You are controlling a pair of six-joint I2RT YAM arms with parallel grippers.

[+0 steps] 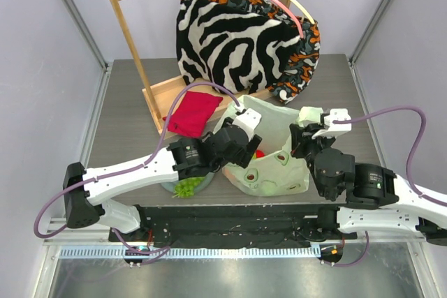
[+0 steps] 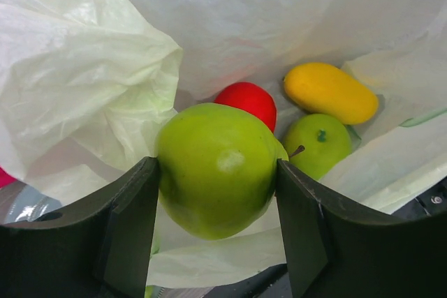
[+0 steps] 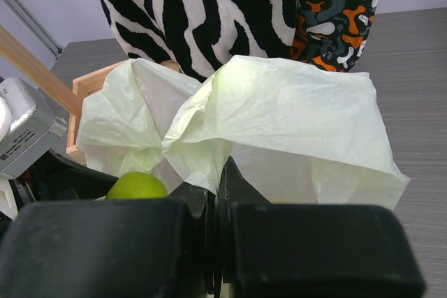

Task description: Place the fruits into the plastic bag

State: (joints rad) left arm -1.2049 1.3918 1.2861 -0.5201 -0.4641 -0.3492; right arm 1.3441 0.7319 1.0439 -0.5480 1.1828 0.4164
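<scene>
Loose: a smooth green fruit (image 2: pixel 213 162) sits between the fingers of the left gripper (image 2: pixel 217 190).
Plastic: the pale, crinkled bag (image 3: pixel 293 113) is pinched at its rim by the closed right gripper (image 3: pixel 217 190).
Beyond the left fingers: a red apple (image 2: pixel 249 102), oblong mango (image 2: pixel 330 92) and green apple (image 2: pixel 320 146) are bagged.

The pear (image 2: pixel 213 179) sits between the left gripper's (image 2: pixel 216 169) fingers (image 2: pixel 126 221), inside the plastic bag (image 2: pixel 91 68). Beyond the fingertips lie one apple (image 2: pixel 246 101) straight ahead, a stemmed apple (image 2: pixel 318 144) off the right finger, and the mango (image 2: pixel 330 92) behind it. The right gripper's (image 3: pixel 215 193) fingers pinch the bag's rim.
</scene>
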